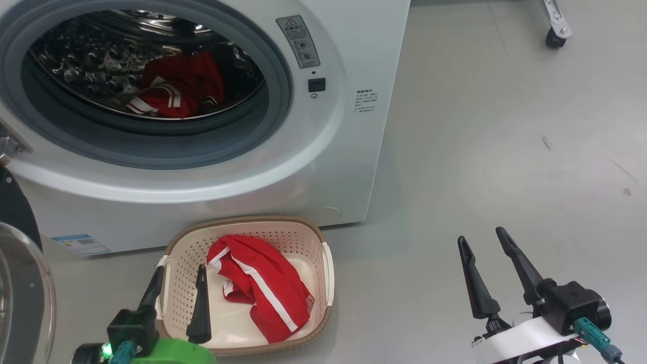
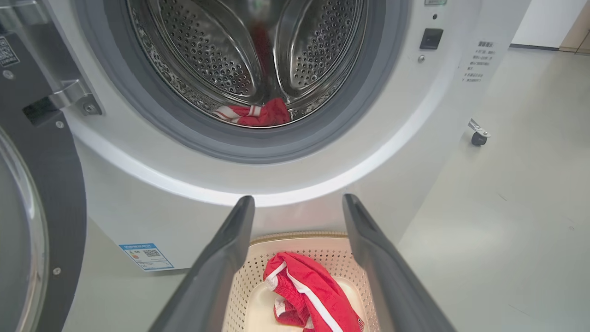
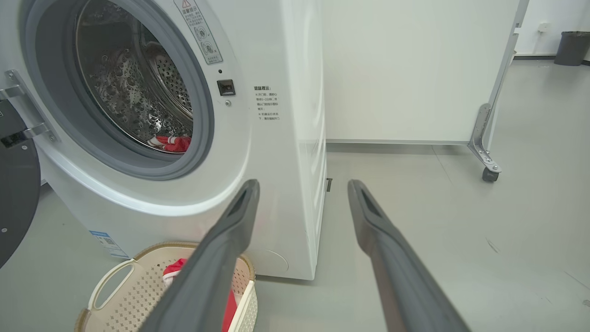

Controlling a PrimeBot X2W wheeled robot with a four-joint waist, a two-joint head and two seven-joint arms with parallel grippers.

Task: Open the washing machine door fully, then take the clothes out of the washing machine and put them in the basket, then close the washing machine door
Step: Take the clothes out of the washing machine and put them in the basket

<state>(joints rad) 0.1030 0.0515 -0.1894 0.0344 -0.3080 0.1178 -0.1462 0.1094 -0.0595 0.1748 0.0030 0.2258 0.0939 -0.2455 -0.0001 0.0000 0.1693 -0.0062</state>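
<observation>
The washing machine door (image 1: 22, 298) is cut off by the left edge, so only part of its glass and black rim is seen. The washing machine (image 1: 354, 167) loses its top to the picture's edge. The print on its warning label (image 1: 298, 41) and blue sticker (image 1: 81, 244) is too small to read. The clothes (image 2: 262, 115) in the drum (image 2: 318, 50) lie partly hidden behind the near gasket (image 2: 258, 143).

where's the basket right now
In the head view the basket sits on the floor at lower left of centre, just in front of the washing machine, holding a red garment, with the left gripper over its near-left side.
</observation>
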